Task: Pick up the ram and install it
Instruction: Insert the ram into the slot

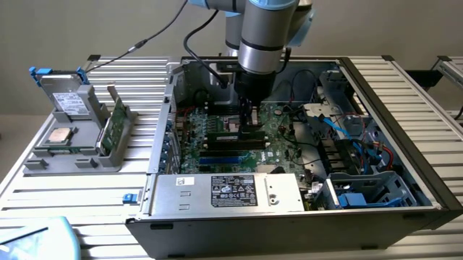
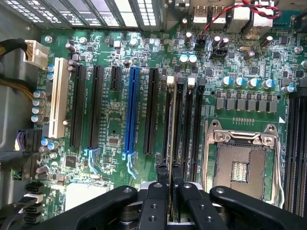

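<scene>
Evidently mid-seating. Gripper [image 2: 170, 173] pinched narrow on the ram [image 2: 171, 120], which stands edge-on in line with a black slot on the motherboard [image 2: 110, 120], parallel to the neighbouring slots; can't tell whether it has bottomed out. In the exterior view the gripper sits at twelve o'clock from the grey power supply [image 1: 231, 189], with the parts tray [image 1: 43, 162] off at nine o'clock. To do it well, I'd judge: stick square to the slot, end clips open, press straight down with even load; a tilt would likely jam one end. Ram reads as a thin dark strip with a pale edge, about slot-length.
</scene>
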You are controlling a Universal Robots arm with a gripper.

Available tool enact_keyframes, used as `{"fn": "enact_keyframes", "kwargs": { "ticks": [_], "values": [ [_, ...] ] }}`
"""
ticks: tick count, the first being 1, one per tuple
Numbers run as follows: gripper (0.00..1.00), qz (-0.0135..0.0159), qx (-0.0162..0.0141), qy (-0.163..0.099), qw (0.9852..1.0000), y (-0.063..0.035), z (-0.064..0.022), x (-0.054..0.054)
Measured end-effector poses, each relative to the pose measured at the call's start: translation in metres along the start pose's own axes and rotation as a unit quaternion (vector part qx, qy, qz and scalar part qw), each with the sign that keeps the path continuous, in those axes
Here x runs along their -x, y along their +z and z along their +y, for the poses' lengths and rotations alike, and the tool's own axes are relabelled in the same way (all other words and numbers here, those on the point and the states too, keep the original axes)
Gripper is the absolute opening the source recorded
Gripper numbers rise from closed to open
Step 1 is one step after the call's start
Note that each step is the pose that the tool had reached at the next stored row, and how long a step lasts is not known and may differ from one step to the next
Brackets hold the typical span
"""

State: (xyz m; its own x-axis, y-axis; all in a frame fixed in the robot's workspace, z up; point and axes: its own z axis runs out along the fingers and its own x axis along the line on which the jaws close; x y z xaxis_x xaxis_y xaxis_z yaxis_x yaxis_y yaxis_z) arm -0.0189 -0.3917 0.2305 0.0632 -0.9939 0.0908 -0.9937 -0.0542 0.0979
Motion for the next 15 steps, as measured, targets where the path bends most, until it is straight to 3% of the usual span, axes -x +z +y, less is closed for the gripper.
{"fn": "enact_keyframes", "kwargs": {
  "ticks": [12,15],
  "values": [
    [0.14,-0.0024,0.0006,0.014,0.9999,0.008,-0.0008,0.0003],
    [0.14,-0.0053,0.0004,0.014,0.9999,0.0082,-0.0008,-0.0011]
  ]
}}
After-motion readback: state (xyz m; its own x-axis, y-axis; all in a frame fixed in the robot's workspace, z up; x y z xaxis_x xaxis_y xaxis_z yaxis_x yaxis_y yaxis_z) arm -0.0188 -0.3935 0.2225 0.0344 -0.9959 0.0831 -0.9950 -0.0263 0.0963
